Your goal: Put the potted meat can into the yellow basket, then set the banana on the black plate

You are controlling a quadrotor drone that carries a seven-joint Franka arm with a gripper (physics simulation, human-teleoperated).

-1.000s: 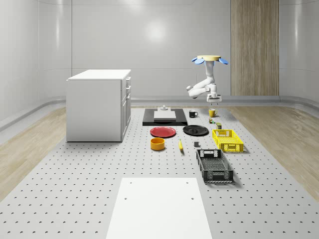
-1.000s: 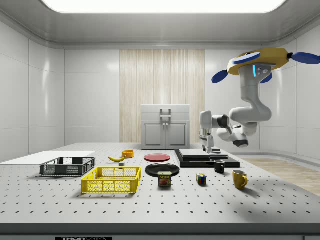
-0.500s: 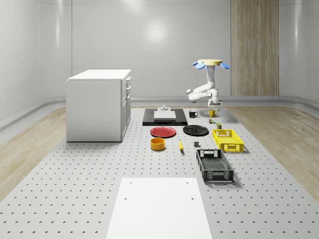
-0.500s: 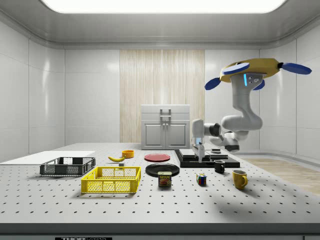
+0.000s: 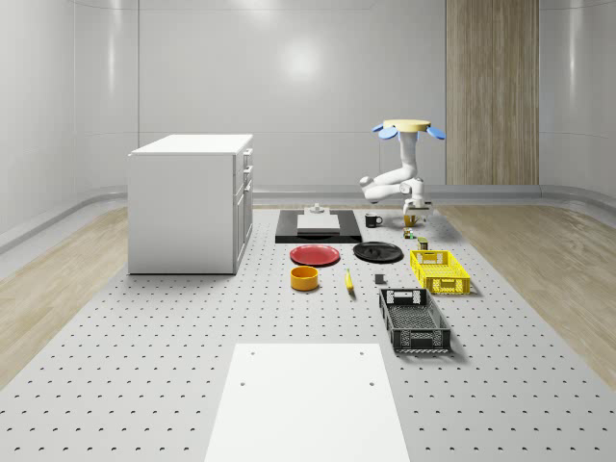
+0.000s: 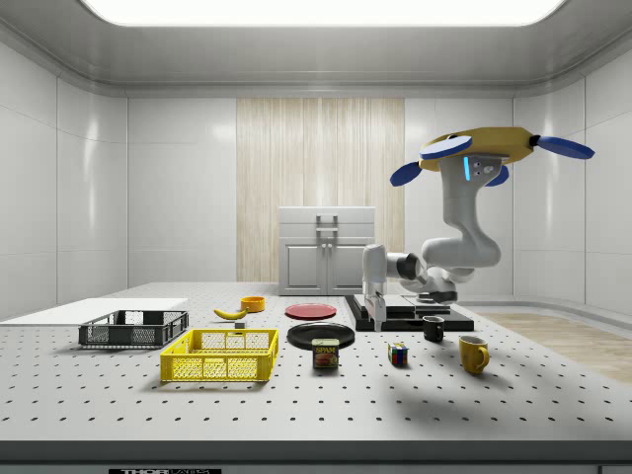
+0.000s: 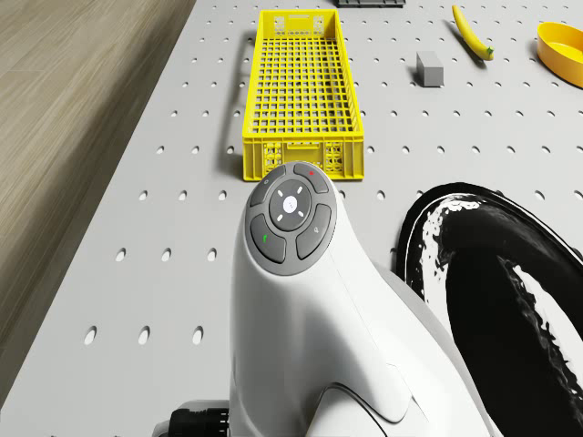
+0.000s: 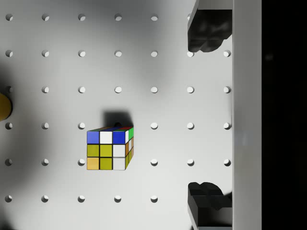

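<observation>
- Even, bright light comes from a long ceiling panel (image 6: 316, 10) seen in the side view; a soft glare patch sits on the back wall (image 5: 303, 63) in the whole-scene view.
- Shadows on the perforated table (image 6: 296, 395) are faint and soft-edged.
- In the wrist view, a broad dim shadow darkens the table around the Rubik's cube (image 8: 110, 148), which casts a small dark shadow of its own.
- The black plate (image 7: 510, 300) in the drone view shows wavy white reflections.
- The renders look crisp, without blur.
</observation>
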